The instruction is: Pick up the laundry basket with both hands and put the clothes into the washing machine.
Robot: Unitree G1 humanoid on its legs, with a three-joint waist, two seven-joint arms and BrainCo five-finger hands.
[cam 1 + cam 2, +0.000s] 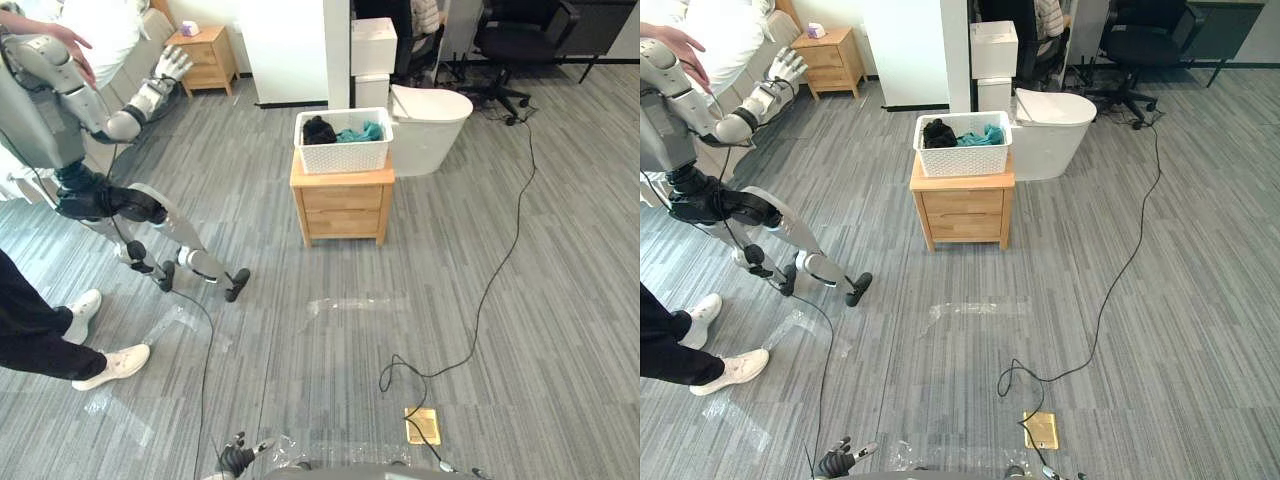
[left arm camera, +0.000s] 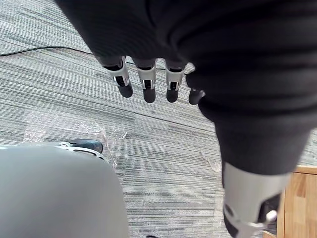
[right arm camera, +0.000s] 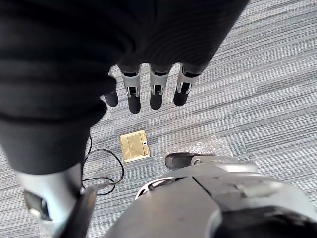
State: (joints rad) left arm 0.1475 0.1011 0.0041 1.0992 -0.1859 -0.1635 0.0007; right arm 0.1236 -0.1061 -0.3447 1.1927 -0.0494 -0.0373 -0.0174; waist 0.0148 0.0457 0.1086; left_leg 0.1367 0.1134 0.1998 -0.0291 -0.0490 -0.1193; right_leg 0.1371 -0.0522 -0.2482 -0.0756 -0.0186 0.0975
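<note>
In the left eye view, one white laundry basket (image 1: 343,152) sits on a wooden bedside cabinet (image 1: 342,210) at the far middle of the room, well apart from the robot. One black garment (image 1: 319,130) and one teal garment (image 1: 362,131) are heaped inside it. A white toilet (image 1: 430,130) stands just to its right.

In the right eye view, a second wooden cabinet (image 1: 832,58) stands far left, beyond another humanoid robot (image 1: 670,110) (a person's hand (image 1: 678,45) rests on it).

In the left wrist view, the left hand (image 2: 147,85) hangs with straight fingers and holds nothing.

In the right wrist view, the right hand (image 3: 155,93) hangs just as slack and empty, above one brass floor socket (image 3: 134,146).

I judge that the pickup has not begun and the approach is the step in hand. Next the robot must walk up to the basket and set one hand on each side.
</note>
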